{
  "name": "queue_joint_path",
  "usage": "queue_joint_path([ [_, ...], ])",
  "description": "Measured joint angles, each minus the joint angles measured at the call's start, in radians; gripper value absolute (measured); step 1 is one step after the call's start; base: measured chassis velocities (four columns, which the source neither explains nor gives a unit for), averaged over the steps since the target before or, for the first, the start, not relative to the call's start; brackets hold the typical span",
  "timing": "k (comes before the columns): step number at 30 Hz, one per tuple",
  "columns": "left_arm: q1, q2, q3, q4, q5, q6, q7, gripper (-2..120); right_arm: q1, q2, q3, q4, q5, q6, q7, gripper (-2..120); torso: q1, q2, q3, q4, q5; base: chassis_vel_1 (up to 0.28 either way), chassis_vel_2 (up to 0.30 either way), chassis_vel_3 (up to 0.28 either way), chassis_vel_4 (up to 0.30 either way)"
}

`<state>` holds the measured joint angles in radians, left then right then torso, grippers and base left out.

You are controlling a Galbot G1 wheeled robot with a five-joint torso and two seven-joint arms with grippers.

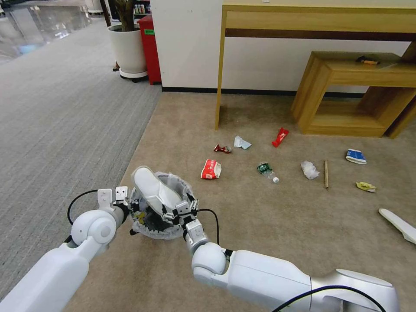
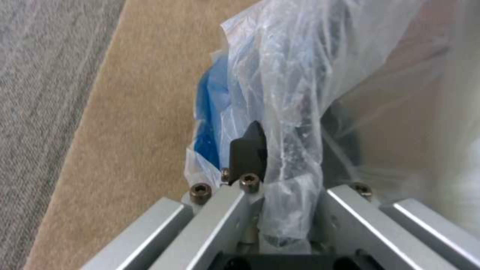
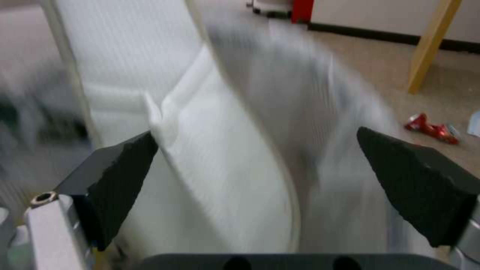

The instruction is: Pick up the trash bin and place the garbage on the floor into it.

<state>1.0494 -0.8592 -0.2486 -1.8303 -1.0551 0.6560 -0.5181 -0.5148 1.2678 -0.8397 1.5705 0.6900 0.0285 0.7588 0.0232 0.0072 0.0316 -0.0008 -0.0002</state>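
Left gripper (image 2: 280,210) is clamped on the trash bin (image 1: 158,216) rim on the beige carpet (image 1: 260,225). Right gripper (image 3: 255,172), jaws spread, straddles a white slipper (image 1: 154,190) lying across the bin; the other slipper (image 1: 398,225) lies far to the bin's right. The left wrist view reveals the liner's blue edge (image 2: 207,112).

Two white slippers (image 1: 155,190) (image 1: 398,225), one trash bin (image 1: 167,227), and perhaps nine small litter pieces (image 1: 211,169) on the carpet.
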Motion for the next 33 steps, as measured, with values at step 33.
queue_joint_path([
  [33,-0.133,-0.055,0.03,0.121,-0.06,0.005,-0.052,0,-0.002,0.002,-0.01,0.019,0.048,-0.023,0.03,100,0.0,0.0,0.0,-0.0002,-0.0001,0.0,0.0,0.0,0.0],
])
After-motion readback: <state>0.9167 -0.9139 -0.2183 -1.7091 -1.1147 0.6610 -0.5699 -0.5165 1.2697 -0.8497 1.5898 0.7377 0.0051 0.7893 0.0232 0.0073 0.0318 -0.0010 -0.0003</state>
